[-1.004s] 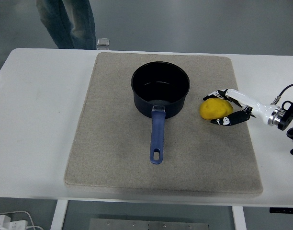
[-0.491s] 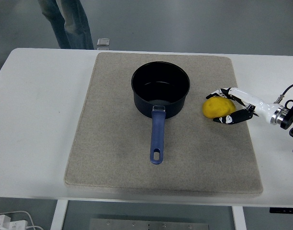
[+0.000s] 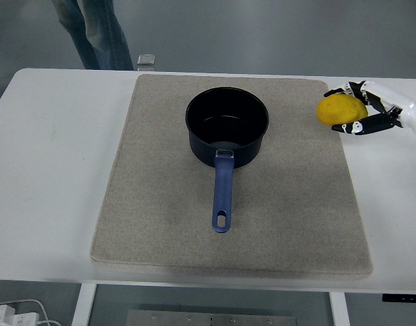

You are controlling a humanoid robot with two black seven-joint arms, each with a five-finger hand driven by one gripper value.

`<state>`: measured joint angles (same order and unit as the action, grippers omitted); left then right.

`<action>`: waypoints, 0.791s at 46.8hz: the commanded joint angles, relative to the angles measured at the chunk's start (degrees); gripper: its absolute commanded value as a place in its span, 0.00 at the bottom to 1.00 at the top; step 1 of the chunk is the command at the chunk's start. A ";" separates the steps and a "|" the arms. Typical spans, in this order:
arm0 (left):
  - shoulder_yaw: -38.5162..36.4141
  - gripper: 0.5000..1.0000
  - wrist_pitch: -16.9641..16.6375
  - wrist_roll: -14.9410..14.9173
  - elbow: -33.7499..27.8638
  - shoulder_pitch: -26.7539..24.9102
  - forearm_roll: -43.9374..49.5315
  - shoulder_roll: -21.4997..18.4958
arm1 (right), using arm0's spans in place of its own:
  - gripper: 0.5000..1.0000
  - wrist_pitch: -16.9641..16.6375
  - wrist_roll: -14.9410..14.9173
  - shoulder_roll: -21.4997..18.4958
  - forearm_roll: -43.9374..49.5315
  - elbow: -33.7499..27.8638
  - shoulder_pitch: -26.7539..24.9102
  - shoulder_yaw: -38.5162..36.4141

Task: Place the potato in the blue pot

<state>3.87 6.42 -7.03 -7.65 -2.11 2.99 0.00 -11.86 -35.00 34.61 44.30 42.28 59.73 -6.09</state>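
Now carrying | right hand clasps the lumpy yellow potato, held by the grey felt mat's far-right edge | next: swing left over the dark blue long-handled pot, then release

Right hand is gripping the yellow potato in its fingers, right of the blue pot sitting on the mat, white counter beneath.
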 commanded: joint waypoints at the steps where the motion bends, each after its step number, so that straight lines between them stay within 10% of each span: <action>1: 0.00 1.00 0.00 0.00 0.00 0.00 0.00 0.00 | 0.00 -0.62 0.00 0.63 0.00 0.00 2.23 0.03; 23: 0.00 1.00 0.00 0.00 0.00 0.00 0.00 0.00 | 0.00 -1.41 0.29 -0.15 -0.09 0.17 6.54 -0.06; 37: 0.00 1.00 0.00 0.00 0.00 0.00 0.00 0.00 | 0.00 -1.23 1.96 -10.52 0.35 -0.62 10.94 0.82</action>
<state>3.86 6.41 -7.04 -7.64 -2.09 2.98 0.00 -13.07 -33.55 26.64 44.56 42.24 70.38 -5.31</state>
